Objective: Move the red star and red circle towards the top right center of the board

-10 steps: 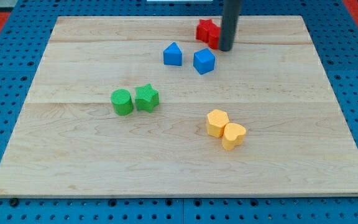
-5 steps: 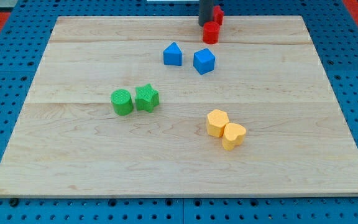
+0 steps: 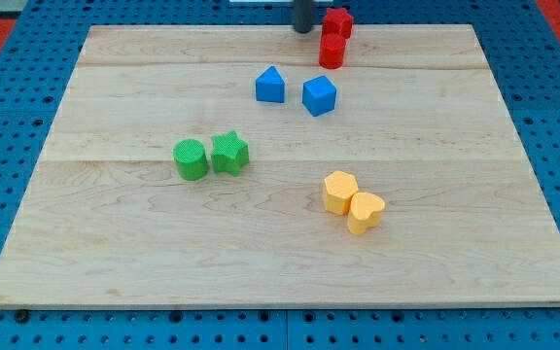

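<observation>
Board point(image 3: 115, 253) of pale wood fills the view. Red star point(image 3: 337, 21) sits at its top edge, right of centre, touching the red circle point(image 3: 332, 51) just below. My tip point(image 3: 303, 29), a bare rod holding nothing, stands just left of the star.

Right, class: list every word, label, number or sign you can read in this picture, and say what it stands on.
None: no readable text anywhere.
The wooden board, the red star, the red circle and the other blocks are plain.
The blue pegboard shows only holes.
</observation>
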Controlling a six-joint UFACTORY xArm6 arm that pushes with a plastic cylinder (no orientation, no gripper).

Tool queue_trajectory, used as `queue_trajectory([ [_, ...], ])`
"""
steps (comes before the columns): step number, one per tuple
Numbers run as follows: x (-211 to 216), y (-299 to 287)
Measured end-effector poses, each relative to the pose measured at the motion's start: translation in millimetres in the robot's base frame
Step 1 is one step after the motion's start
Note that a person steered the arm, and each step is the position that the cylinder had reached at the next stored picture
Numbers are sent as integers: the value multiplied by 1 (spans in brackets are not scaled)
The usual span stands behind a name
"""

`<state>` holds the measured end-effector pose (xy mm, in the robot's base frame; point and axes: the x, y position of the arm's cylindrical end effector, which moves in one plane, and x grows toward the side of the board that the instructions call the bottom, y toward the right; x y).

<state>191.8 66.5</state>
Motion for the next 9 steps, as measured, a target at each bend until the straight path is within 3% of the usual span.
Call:
queue_trajectory([
  [3,75,78],
  [5,91,-100],
  [6,51,-79],
  [7,39,-40],
  [9,64,3],
])
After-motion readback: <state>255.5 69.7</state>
